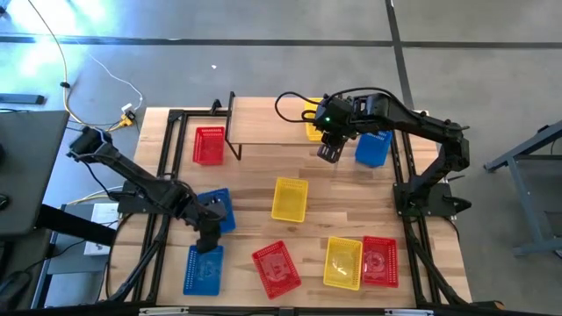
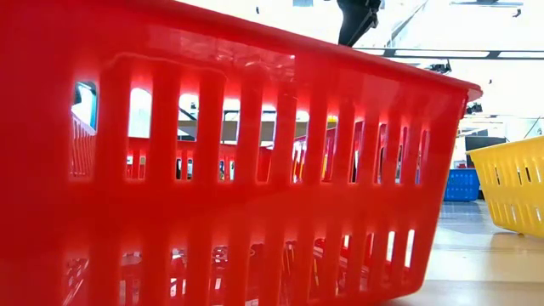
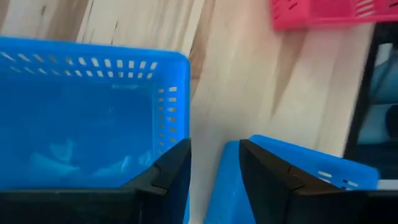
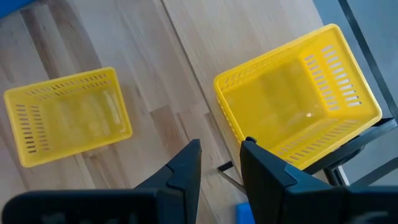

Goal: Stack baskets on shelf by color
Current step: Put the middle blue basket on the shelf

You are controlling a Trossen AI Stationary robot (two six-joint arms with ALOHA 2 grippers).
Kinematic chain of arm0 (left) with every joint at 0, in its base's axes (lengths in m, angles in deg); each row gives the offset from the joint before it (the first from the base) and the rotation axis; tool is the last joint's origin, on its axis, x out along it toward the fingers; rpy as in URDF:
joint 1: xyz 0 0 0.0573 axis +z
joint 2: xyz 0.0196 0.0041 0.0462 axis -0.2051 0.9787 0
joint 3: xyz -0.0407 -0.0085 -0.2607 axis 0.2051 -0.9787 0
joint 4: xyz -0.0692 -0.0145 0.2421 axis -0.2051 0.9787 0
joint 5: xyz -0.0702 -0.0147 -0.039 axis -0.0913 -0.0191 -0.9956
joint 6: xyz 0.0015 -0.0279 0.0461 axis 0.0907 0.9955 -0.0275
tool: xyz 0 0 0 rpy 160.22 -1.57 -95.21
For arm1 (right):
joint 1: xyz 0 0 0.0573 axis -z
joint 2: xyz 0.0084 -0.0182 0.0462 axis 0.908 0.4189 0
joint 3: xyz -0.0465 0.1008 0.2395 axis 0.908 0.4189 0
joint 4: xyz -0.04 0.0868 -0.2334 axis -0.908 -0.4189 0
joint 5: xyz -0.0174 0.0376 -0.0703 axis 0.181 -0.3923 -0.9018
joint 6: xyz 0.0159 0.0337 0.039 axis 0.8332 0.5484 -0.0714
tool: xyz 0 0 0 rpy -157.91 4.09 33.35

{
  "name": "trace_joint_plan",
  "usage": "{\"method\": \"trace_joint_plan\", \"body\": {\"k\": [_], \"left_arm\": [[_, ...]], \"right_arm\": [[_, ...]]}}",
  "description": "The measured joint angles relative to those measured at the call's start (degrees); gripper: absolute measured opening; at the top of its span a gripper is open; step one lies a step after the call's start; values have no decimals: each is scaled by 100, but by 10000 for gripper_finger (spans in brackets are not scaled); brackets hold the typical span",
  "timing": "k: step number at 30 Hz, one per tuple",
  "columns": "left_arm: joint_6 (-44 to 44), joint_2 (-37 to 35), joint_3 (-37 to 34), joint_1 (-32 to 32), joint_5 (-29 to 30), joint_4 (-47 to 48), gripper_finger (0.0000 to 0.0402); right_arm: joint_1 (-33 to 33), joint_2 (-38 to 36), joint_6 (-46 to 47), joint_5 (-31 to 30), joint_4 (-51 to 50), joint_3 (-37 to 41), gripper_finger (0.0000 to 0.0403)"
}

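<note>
The shelf (image 1: 263, 123) stands at the table's far side, and one yellow basket (image 1: 312, 120) (image 4: 298, 99) sits at its right end. My right gripper (image 1: 328, 151) (image 4: 221, 165) hovers open and empty just in front of that end. My left gripper (image 1: 209, 237) (image 3: 214, 171) is open between two blue baskets (image 1: 216, 209) (image 1: 204, 269). Its fingers straddle the far wall (image 3: 221, 186) of the nearer one. A third blue basket (image 1: 373, 147) lies right of the shelf. A red basket (image 1: 209, 145) lies left of it. My left gripper comes from above, with one finger (image 3: 273, 174) inside the nearer blue basket and the other (image 3: 168, 174) outside its far wall. A strip of bare table shows beside the wall. I cannot tell whether either finger touches the basket, which rests flat on the table.
A yellow basket (image 1: 290, 199) (image 4: 68, 115) lies at the table's middle. Near the front edge lie a red basket (image 1: 277, 268), a yellow one (image 1: 342, 262) and another red one (image 1: 379, 261). A red basket (image 2: 238, 170) fills the low view. Black frame rails (image 1: 167, 158) run along both sides.
</note>
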Motion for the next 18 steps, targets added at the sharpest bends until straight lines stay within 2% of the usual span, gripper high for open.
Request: {"method": "trace_joint_plan", "body": {"k": [12, 15, 18], "left_arm": [[321, 807, 0, 4, -1, 43, 120], [353, 911, 0, 2, -54, 47, 90], [321, 939, 0, 2, -61, 39, 41]], "right_arm": [[0, 0, -2, 0, -34, 0, 99], [0, 0, -2, 0, -29, 0, 99], [0, 0, -2, 0, -29, 0, 99]]}}
